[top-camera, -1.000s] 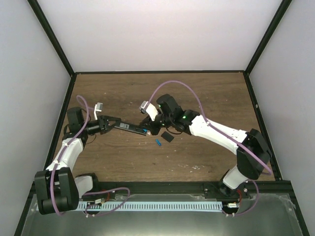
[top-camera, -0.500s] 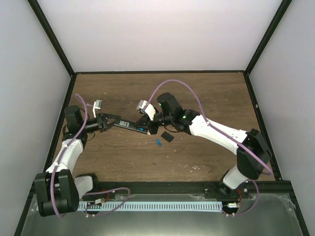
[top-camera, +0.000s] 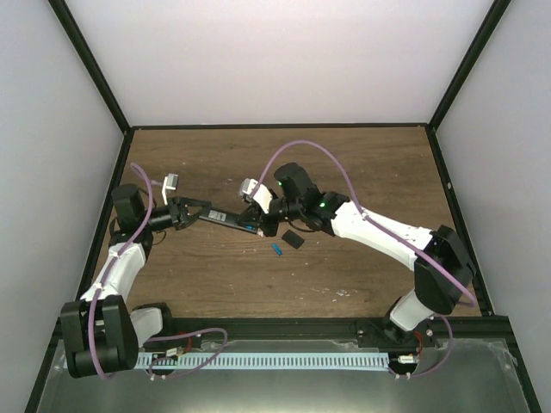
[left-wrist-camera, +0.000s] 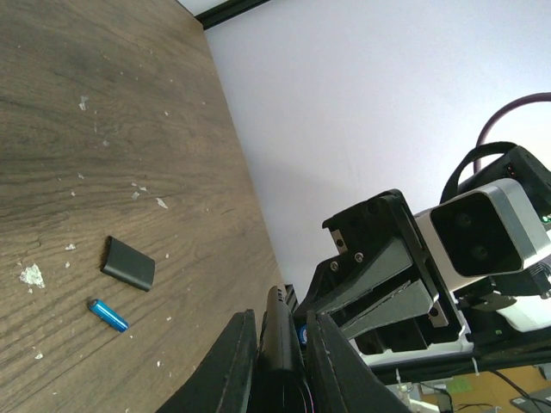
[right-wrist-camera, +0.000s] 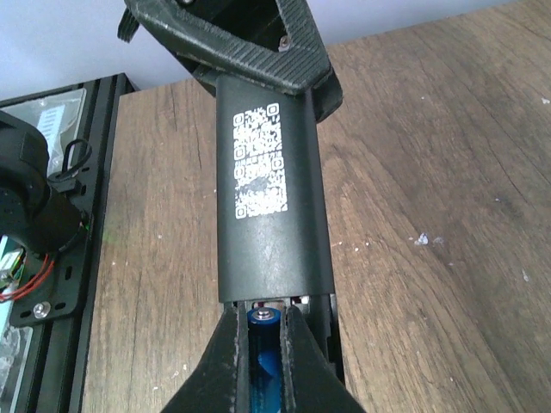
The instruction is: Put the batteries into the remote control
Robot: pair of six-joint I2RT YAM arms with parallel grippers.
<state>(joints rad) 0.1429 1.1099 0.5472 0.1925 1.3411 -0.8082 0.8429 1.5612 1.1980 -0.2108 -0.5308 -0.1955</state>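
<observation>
Left jaws pinch remote control [top-camera: 225, 222] end; right jaws pinch battery [right-wrist-camera: 265, 344] in its open bay; spare battery [top-camera: 278, 249] on worktop [top-camera: 362, 163] by cover [top-camera: 294, 238]. Risk: skewed push jams it or twists remote loose.

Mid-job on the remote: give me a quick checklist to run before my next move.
1. Left pincer shut on slim black remote control: ok.
2. Right pincer shut on small blue cylindrical battery: ok.
3. That battery at the remote's open bay: ok.
4. Battery fully seated: cannot tell.
5. Second blue battery lying free on wooden table, apart from short black cover: ok.
</observation>
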